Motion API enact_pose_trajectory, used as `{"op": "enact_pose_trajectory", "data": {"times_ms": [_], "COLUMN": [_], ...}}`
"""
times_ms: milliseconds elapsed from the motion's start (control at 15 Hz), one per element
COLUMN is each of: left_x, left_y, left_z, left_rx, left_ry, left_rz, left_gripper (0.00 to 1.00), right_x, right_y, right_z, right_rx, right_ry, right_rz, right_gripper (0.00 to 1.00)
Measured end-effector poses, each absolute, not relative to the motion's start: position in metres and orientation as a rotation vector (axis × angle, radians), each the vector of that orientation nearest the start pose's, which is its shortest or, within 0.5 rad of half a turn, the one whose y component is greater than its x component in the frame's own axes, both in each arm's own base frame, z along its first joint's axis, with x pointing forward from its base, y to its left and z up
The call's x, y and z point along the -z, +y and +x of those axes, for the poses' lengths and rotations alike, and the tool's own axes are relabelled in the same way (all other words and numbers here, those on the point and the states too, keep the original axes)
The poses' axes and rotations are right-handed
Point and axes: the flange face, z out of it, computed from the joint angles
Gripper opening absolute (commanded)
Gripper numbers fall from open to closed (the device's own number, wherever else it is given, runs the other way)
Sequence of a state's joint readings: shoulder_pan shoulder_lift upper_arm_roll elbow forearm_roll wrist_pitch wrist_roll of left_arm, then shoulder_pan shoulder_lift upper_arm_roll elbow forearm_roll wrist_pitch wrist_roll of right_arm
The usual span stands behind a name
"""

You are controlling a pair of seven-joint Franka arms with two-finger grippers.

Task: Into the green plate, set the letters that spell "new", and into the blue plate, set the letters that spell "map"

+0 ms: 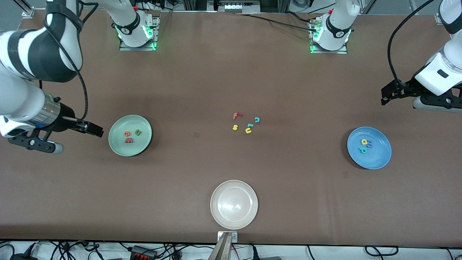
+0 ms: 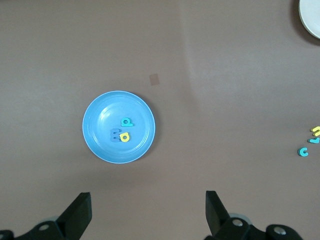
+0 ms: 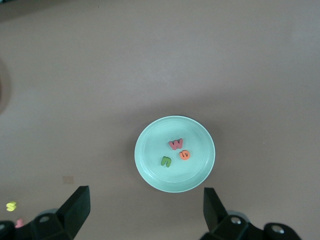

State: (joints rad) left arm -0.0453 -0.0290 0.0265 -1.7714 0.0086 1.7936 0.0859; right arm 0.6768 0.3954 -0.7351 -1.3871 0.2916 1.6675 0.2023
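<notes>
Both words sit sorted — green plate (image 1: pixel 118 144), blue plate (image 1: pixel 379 159); left gripper (image 2: pixel 148 210) and right gripper (image 3: pixel 146 207) hang released, so retreat high without nudging either rim.

A: Where are the cameras?
B: One looks down on the whole tabletop (image 1: pixel 231 83), facing both robots. Each wrist camera looks down from high above one plate, also seen from the front.
</notes>
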Motion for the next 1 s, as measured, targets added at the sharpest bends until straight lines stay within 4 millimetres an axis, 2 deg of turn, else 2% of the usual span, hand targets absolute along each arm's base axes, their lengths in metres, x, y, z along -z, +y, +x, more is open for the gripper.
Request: {"op": "enact_pose_trajectory", "data": {"times_ms": [199, 532, 731, 864, 997], "left_x": [-0.565, -0.563, -0.562, -0.562, -0.562], "left_y": [-0.010, -0.010, -0.010, -0.010, -0.012], "left_z": [0.559, 0.557, 0.556, 0.555, 0.555], "left_rx": [0.080, 0.048, 0.026, 0.025, 0.025], "left_ry": [0.167, 0.167, 0.168, 0.169, 0.174], "left_rz": [-3.127, -3.128, -3.129, -3.129, -3.128], "left_gripper": [1.00, 1.00, 1.00, 1.00, 1.00], "right_x": [-0.556, -0.616, -0.634, -0.641, -0.639], "right_y": [0.035, -0.008, -0.033, -0.036, -0.036], "right_z": [0.639, 0.620, 0.610, 0.606, 0.604], "right_rx": [-0.063, 0.064, 0.105, 0.117, 0.097], "right_ry": [0.314, 0.075, 0.041, 0.033, 0.031], "right_rz": [-3.071, -3.134, -3.169, -3.184, -3.184], "right_gripper": [1.00, 1.00, 1.00, 1.00, 1.00]}}
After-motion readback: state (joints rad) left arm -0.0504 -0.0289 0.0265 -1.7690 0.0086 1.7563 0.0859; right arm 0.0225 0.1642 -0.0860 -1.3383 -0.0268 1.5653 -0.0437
